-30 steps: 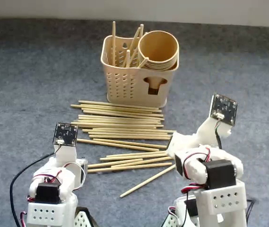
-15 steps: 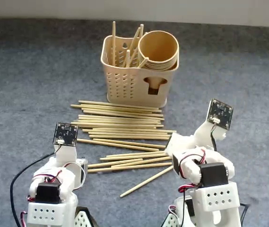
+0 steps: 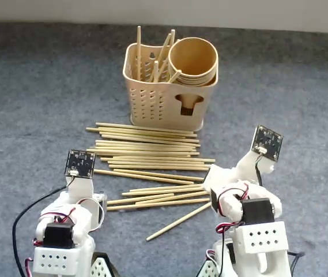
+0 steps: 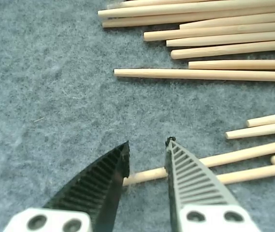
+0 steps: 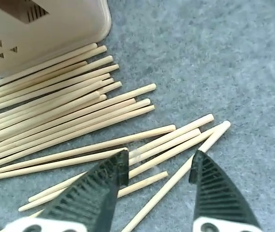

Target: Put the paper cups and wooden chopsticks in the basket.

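Observation:
A beige basket (image 3: 166, 95) stands at the back of the table with stacked paper cups (image 3: 193, 60) and a few chopsticks (image 3: 152, 55) inside. Many wooden chopsticks (image 3: 149, 151) lie loose on the grey cloth in front of it. My left gripper (image 4: 147, 159) is open just above the cloth, over the end of one chopstick (image 4: 209, 162). My right gripper (image 5: 159, 169) hangs open above the ends of several chopsticks (image 5: 176, 145), with the basket corner (image 5: 50, 29) beyond. Neither holds anything.
One chopstick (image 3: 181, 221) lies slanted apart from the pile, between the two arms. Grey cloth (image 3: 42, 98) covers the table, with free room on both sides of the basket.
The right arm has come down and swung slightly left, its wrist camera board dropping lower in the high view. The left arm and the chopsticks have not moved.

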